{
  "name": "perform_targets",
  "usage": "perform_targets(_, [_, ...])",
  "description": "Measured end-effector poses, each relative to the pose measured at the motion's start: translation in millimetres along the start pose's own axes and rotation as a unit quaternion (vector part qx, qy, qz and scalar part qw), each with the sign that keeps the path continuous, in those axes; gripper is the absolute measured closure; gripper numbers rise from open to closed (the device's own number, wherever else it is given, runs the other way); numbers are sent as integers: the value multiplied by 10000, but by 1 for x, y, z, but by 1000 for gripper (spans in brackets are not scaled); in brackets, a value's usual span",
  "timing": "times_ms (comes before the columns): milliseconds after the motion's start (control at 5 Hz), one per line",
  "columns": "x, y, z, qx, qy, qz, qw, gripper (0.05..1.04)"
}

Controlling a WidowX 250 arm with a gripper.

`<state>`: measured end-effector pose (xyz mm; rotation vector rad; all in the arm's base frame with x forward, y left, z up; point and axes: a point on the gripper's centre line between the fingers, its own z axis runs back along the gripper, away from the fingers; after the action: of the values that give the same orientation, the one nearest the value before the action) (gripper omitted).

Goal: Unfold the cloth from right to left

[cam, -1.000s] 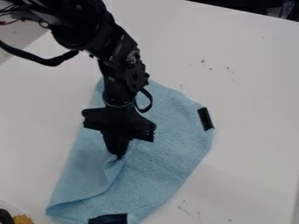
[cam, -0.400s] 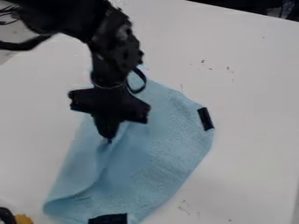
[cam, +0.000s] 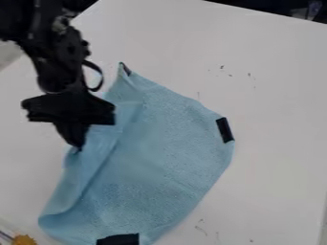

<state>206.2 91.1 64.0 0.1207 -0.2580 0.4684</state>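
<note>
Light-blue cloth [cam: 166,143], part-folded, on the tabletop [cam: 275,177] | gripper [cam: 77,148] pinching its flap [cam: 83,167], across the cloth from the right-hand black strip [cam: 224,130] | probably light, limp (and quick to crease) | best held by the flap's free edge

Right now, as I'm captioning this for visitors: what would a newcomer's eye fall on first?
Probably the light blue cloth, lying across the lower middle of the white table, with a fold running down its left side. Next, the black gripper at the cloth's left edge, pinching the fabric. Then perhaps the dark strip at the cloth's right edge.
</note>
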Motion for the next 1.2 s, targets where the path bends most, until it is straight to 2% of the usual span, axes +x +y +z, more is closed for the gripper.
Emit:
perform_targets(200, [-2,44,-17,29,11,483,9988,1025])
perform_targets(400, [-8,69,-23,141,-33,790,9968,1025])
perform_targets(600, [-12,75,-25,306,-49,987,9946,1026])
perform_targets(800, [-10,76,-26,444,-191,1111,9926,1026])
perform_targets(1200, [-7,77,-27,589,-387,1297,9890,1026])
